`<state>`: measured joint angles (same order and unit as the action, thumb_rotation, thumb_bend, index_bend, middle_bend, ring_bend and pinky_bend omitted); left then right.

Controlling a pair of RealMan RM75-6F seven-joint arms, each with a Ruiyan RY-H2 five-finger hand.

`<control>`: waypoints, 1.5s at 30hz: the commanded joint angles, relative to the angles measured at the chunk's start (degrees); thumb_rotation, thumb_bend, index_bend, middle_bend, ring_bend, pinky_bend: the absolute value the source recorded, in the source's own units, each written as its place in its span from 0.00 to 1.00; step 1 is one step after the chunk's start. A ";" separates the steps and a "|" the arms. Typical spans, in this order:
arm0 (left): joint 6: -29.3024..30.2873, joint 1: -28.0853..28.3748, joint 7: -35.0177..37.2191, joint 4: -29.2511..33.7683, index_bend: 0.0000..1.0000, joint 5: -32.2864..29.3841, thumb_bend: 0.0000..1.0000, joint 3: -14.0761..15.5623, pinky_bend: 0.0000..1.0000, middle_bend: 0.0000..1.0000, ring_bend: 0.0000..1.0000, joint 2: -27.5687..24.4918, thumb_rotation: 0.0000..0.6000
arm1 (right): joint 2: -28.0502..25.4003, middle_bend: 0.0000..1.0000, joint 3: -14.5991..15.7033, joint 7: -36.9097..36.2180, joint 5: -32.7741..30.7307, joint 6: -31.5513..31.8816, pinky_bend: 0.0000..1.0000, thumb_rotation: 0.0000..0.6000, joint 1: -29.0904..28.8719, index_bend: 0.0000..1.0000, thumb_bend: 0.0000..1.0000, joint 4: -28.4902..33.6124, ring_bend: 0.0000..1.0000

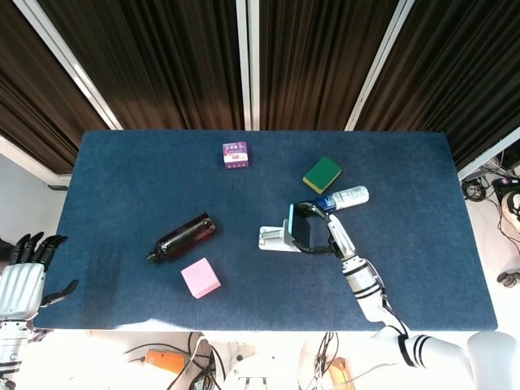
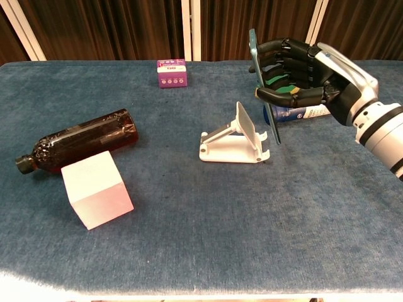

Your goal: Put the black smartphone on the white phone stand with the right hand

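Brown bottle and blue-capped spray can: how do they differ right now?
The brown bottle is dark, see-through and lies on the left side of the table, beside the pink cube. The spray can is white with a blue cap, looks smaller, and lies on the right near the green sponge, partly hidden in the chest view behind the right hand holding the smartphone. Both lie on their sides.

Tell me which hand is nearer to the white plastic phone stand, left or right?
Right. The right hand holds the black smartphone just above the white plastic phone stand; the left hand hangs off the table's left edge, far away.
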<state>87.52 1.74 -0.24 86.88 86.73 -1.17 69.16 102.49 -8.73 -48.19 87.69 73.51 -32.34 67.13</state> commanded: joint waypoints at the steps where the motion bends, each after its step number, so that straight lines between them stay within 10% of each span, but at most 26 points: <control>1: -0.12 0.05 0.02 -0.11 0.17 -0.04 0.11 0.00 0.00 0.16 0.06 0.09 1.00 | 1.55 0.51 -0.47 -0.14 -0.51 -0.67 0.45 1.00 -0.66 0.61 0.46 -1.53 0.38; 18: -0.76 0.15 1.06 -1.58 0.17 -0.46 0.11 0.11 0.00 0.16 0.06 0.90 1.00 | 5.75 0.50 0.13 -1.39 1.24 -1.79 0.41 1.00 -3.45 0.55 0.46 -8.00 0.32; 45: -1.12 0.41 0.80 -1.45 0.17 -0.46 0.11 0.09 0.00 0.16 0.06 0.91 1.00 | 5.30 0.23 1.96 -5.01 1.41 -1.78 0.18 1.00 -2.90 0.16 0.27 -10.10 0.08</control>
<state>86.41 2.15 0.57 85.43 86.26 -1.08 70.07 107.85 -6.82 -53.20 89.11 71.72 -35.29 56.97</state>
